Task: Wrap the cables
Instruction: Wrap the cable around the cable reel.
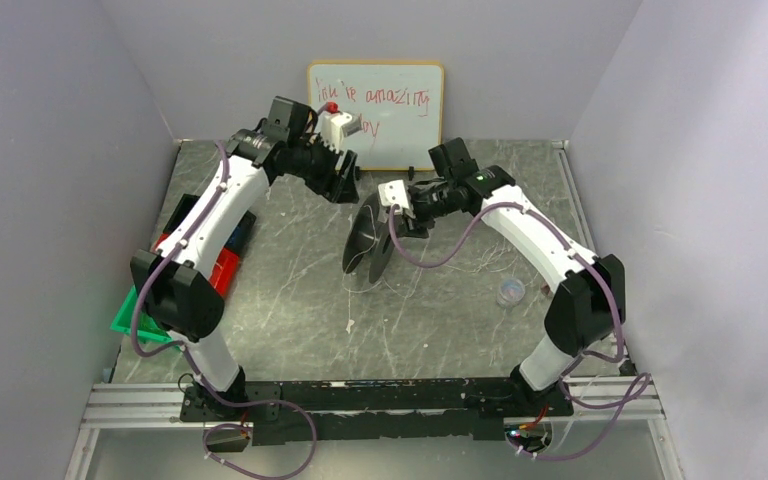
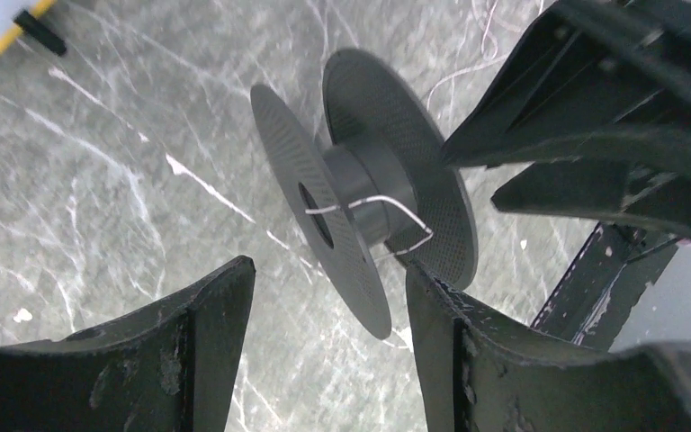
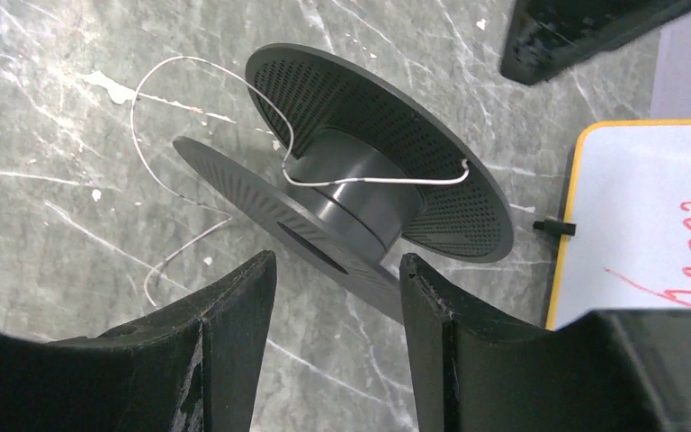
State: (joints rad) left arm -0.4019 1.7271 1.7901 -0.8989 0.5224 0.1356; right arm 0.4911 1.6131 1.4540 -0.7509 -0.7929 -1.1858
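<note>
Soft, even overhead light fills the top view; faint shadows pool on the grey tabletop (image 1: 440,320), whose marbling is legible. In both wrist views the spool (image 2: 396,117) and cable (image 3: 369,183) are sharp, with a dull sheen on the spool's core. The left gripper (image 2: 328,270) and right gripper (image 3: 337,261) loom dark and slightly blurred along the bottom edge.

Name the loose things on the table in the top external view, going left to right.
green tray → red box → black spool → small clear cup. The whiteboard stands at the back and the thin wires overlap the spool's position, so they are left out.
</note>
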